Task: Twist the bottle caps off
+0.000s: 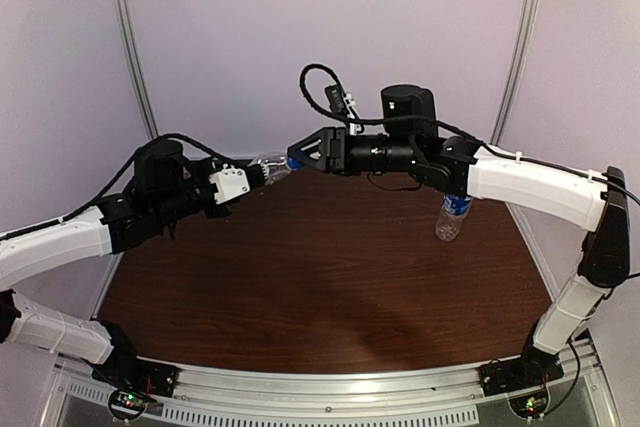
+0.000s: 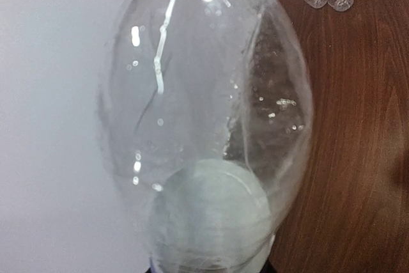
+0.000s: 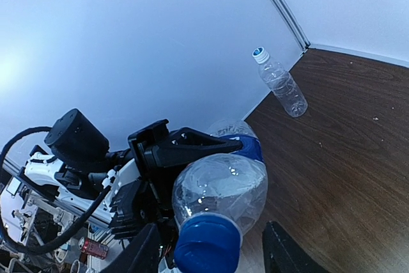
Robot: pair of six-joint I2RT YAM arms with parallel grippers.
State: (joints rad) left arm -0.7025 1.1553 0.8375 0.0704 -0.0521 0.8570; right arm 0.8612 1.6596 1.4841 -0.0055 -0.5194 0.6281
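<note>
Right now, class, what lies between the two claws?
A clear bottle, held by the left claw, its blue cap at the right claw; the top view shows it.

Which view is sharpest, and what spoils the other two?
Top external is sharpest and evenly lit; left wrist is filled by the blurred held bottle, streaked with white glare; right wrist blurs the near blue cap while the far bottle stays crisp.

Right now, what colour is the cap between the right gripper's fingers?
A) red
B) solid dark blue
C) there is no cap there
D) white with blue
B: the right wrist view shows a solid dark blue cap between the fingers of the right gripper, on the clear bottle that the left gripper holds.
</note>
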